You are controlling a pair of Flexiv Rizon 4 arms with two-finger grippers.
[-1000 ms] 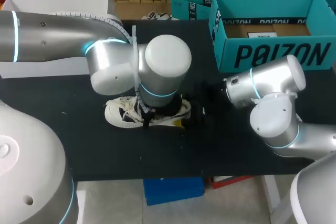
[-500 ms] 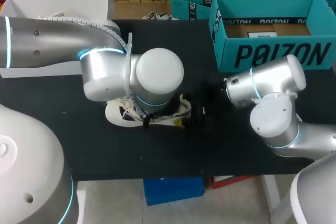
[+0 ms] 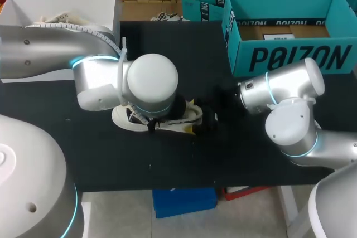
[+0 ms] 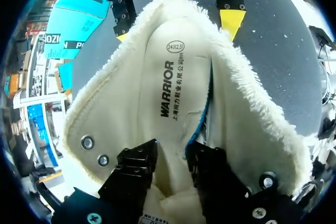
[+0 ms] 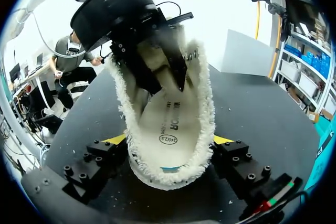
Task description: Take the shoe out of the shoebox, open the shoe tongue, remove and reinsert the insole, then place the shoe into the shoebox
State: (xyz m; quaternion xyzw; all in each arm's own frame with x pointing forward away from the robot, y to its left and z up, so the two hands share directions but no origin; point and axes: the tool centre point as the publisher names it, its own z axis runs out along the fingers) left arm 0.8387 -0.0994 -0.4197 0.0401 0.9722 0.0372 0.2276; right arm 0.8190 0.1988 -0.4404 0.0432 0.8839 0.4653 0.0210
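Shoe out on the surface, opened wide; right end effector clamps it, left end effector pinches the insole, not yet removed.

Left arm and right arm gleam silver, cyan-ringed — right gripper black, screw-studded, yellow-tipped.

table: black top
shoe: white, lying around the middle
shoebox: teal, open, far right corner
white box: far left
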